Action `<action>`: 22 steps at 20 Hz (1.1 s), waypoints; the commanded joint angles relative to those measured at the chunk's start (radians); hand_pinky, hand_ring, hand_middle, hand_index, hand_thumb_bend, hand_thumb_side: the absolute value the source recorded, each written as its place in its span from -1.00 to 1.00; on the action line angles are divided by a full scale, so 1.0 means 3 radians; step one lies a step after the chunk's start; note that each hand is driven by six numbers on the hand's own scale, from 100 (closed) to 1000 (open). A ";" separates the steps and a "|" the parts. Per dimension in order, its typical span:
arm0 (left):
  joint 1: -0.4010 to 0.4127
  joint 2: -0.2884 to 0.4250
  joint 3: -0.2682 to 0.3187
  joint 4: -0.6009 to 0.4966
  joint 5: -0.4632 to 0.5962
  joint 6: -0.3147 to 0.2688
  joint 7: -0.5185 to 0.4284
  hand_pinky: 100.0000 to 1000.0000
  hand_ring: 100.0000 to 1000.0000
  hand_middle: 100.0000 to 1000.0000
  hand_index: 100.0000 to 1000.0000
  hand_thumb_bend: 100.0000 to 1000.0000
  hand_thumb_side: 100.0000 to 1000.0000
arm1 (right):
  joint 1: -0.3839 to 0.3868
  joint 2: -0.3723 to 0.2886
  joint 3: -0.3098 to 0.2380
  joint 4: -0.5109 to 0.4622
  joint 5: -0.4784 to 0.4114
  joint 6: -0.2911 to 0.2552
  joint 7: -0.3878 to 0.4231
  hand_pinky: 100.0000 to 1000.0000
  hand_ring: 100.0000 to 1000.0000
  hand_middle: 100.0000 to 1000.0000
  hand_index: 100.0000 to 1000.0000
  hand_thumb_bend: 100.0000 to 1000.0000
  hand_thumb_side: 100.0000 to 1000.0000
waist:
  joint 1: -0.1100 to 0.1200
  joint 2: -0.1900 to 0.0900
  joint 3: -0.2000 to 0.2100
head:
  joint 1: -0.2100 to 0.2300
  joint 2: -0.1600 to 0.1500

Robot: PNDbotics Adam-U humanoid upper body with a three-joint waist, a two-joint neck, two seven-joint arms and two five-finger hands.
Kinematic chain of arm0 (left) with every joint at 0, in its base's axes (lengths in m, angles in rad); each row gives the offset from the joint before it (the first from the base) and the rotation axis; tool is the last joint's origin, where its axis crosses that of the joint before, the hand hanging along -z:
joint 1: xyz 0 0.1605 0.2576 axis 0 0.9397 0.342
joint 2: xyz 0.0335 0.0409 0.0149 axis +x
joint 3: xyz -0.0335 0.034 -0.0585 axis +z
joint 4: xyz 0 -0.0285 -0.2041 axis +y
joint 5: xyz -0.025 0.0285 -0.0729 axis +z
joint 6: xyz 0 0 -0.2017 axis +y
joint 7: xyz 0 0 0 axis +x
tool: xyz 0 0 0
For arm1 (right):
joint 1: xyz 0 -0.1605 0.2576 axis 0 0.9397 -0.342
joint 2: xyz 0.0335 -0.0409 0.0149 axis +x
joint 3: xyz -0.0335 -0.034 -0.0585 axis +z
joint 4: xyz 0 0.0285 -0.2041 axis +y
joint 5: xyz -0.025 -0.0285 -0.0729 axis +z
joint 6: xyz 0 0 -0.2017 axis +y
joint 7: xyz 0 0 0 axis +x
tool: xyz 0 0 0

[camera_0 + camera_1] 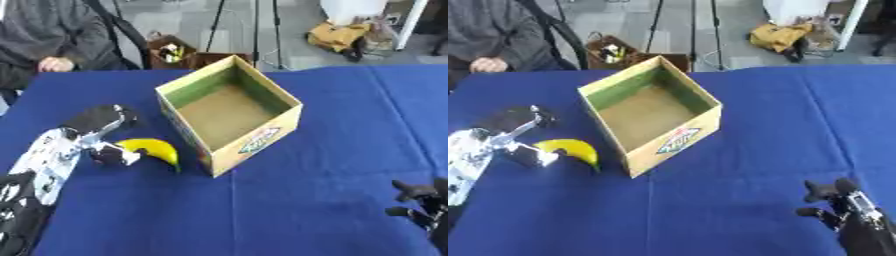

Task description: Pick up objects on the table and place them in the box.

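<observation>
Blue-clothed table (pixel 332 125). Box (pixel 229 116), right of my left hand (pixel 103 137): empty. Banana (pixel 154 149): fingers open at its end, unlifted. Right hand (pixel 840 200): relaxed, idle.

Left hand (pixel 98 135): blurred; whether its fingers touch the banana (pixel 156 149) cannot be told. The banana's near-hand end is hidden behind those fingers.
Right hand (pixel 837 202): cut off by the lower right corner; only fingertips and part of the wrist show.
Box (pixel 262 136): label on the near wall too blurred to read; inner floor partly hidden by the near walls.
Left arm: cut off at the lower left edge.
</observation>
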 commanded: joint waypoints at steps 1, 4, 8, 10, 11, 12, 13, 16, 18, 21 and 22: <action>-0.0063 0.0037 0.0024 0.0026 -0.0154 -0.0034 0.0078 0.36 0.12 0.09 0.46 -0.42 -0.51 | -0.0029 -0.0029 -0.0009 -0.0047 0.0009 0.0004 -0.0001 0.22 0.92 -0.03 0.16 -1.00 0.50 | -0.0007 -0.0044 -0.0001 | 0.0010 -0.0035; -0.0062 0.0025 0.0030 0.0073 -0.0197 -0.0045 0.0118 0.36 0.11 0.08 0.46 -0.44 -0.50 | -0.0028 -0.0028 -0.0010 -0.0045 0.0009 0.0006 0.0000 0.22 0.92 -0.03 0.16 -1.00 0.50 | -0.0006 -0.0045 -0.0002 | 0.0011 -0.0033; -0.0058 0.0023 0.0036 0.0110 -0.0202 -0.0035 0.0150 0.35 0.08 0.04 0.44 -0.53 -0.59 | -0.0028 -0.0030 -0.0010 -0.0044 0.0010 0.0006 -0.0001 0.22 0.92 -0.03 0.16 -1.00 0.50 | -0.0003 -0.0045 -0.0003 | 0.0009 -0.0031; -0.0059 0.0024 0.0037 0.0117 -0.0196 -0.0026 0.0162 0.34 0.07 0.03 0.43 -0.56 -0.61 | -0.0028 -0.0031 -0.0010 -0.0044 0.0010 0.0007 0.0000 0.22 0.92 -0.03 0.16 -1.00 0.50 | -0.0002 -0.0046 -0.0001 | 0.0009 -0.0031; -0.0059 0.0025 0.0038 0.0119 -0.0193 -0.0021 0.0166 0.34 0.05 0.01 0.42 -0.60 -0.66 | -0.0028 -0.0031 -0.0010 -0.0044 0.0010 0.0007 0.0000 0.22 0.92 -0.03 0.16 -1.00 0.50 | -0.0002 -0.0046 0.0000 | 0.0010 -0.0031; -0.0058 0.0026 0.0038 0.0121 -0.0190 -0.0017 0.0167 0.33 0.04 0.00 0.40 -0.61 -0.68 | -0.0029 -0.0032 -0.0009 -0.0044 0.0010 0.0007 0.0001 0.22 0.92 -0.03 0.16 -1.00 0.50 | -0.0002 -0.0046 0.0001 | 0.0009 -0.0030; -0.0058 0.0026 0.0037 0.0122 -0.0188 -0.0015 0.0166 0.33 0.04 -0.01 0.40 -0.62 -0.68 | -0.0029 -0.0032 -0.0009 -0.0044 0.0010 0.0006 0.0002 0.22 0.92 -0.03 0.16 -1.00 0.50 | -0.0002 -0.0046 0.0002 | 0.0008 -0.0031; -0.0057 0.0027 0.0037 0.0125 -0.0184 -0.0012 0.0160 0.31 0.01 -0.05 0.36 -0.71 -0.76 | -0.0029 -0.0033 -0.0009 -0.0045 0.0009 0.0006 0.0002 0.22 0.92 -0.03 0.16 -1.00 0.50 | -0.0004 -0.0045 0.0003 | 0.0009 -0.0031; -0.0057 0.0028 0.0040 0.0125 -0.0179 -0.0002 0.0160 0.30 -0.01 -0.07 0.34 -0.77 -0.80 | -0.0031 -0.0035 -0.0009 -0.0047 0.0009 0.0005 0.0003 0.22 0.92 -0.03 0.16 -1.00 0.50 | -0.0007 -0.0043 0.0005 | 0.0010 -0.0033; -0.0056 0.0031 0.0042 0.0122 -0.0165 0.0017 0.0159 0.29 -0.04 -0.10 0.31 -0.88 -0.87 | -0.0031 -0.0036 -0.0008 -0.0048 0.0010 0.0005 0.0005 0.22 0.92 -0.03 0.16 -1.00 0.49 | -0.0009 -0.0042 0.0006 | 0.0010 -0.0032; -0.0056 0.0031 0.0044 0.0121 -0.0160 0.0023 0.0159 0.29 -0.05 -0.12 0.30 -0.91 -0.89 | -0.0032 -0.0036 -0.0008 -0.0048 0.0010 0.0005 0.0005 0.22 0.92 -0.03 0.16 -1.00 0.49 | -0.0009 -0.0042 0.0006 | 0.0009 -0.0032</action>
